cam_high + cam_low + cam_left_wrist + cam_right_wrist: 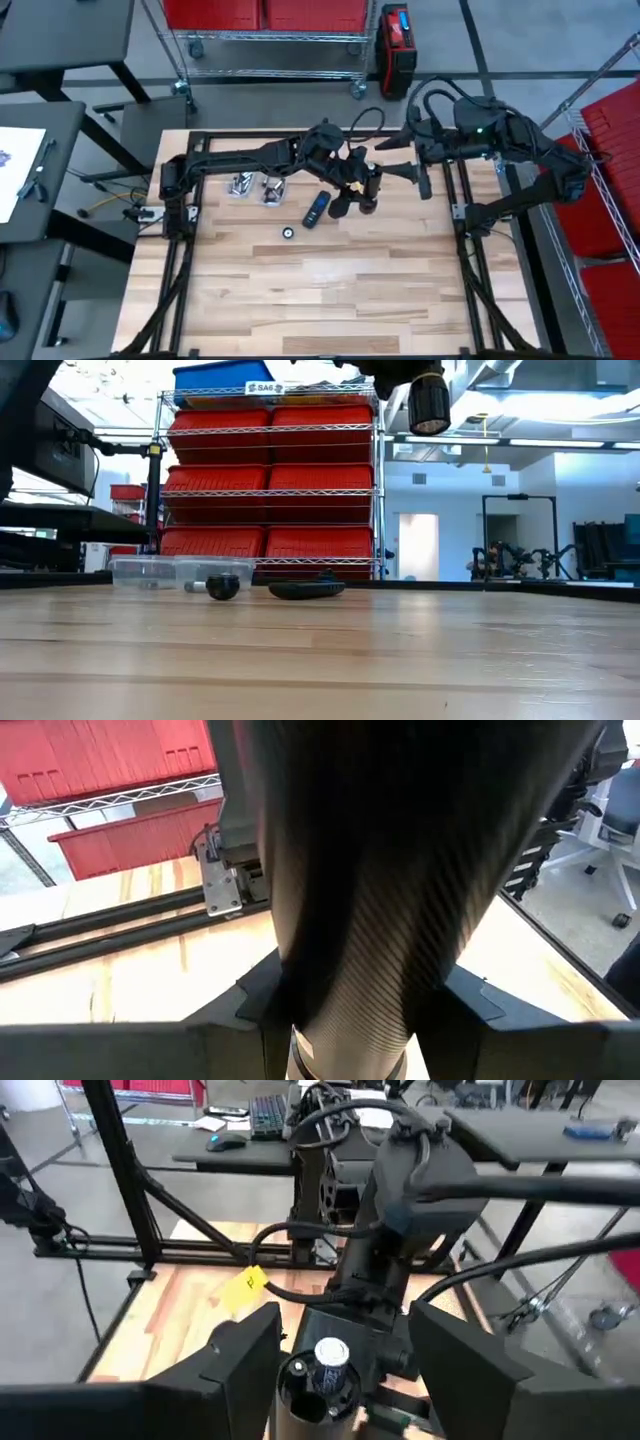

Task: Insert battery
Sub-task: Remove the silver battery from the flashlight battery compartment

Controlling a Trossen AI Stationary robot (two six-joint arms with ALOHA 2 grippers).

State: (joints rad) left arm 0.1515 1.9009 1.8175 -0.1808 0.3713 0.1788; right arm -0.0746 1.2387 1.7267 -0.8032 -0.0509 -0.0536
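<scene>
Up above the table's far middle, both grippers meet.
Left gripper (362, 190) clamps a dark flashlight (310, 1400); right gripper's (425, 178) spread fingers (240, 1355) flank the battery (329, 1357) protruding from its end.

A dark flashlight (380, 870) fills the left wrist view, hiding the table (150, 970).

Near table half: wide bare wood of the table (330, 290) is being left free for passage.
Far left: two clear containers (254, 187) are being kept side by side near the back edge.
Centre: a dark remote (316, 210) and a small round part (288, 233) are lying apart on the wood.
Above centre: room is being taken by the left end effector (356, 196) and the right end effector (420, 176), held close together.
</scene>
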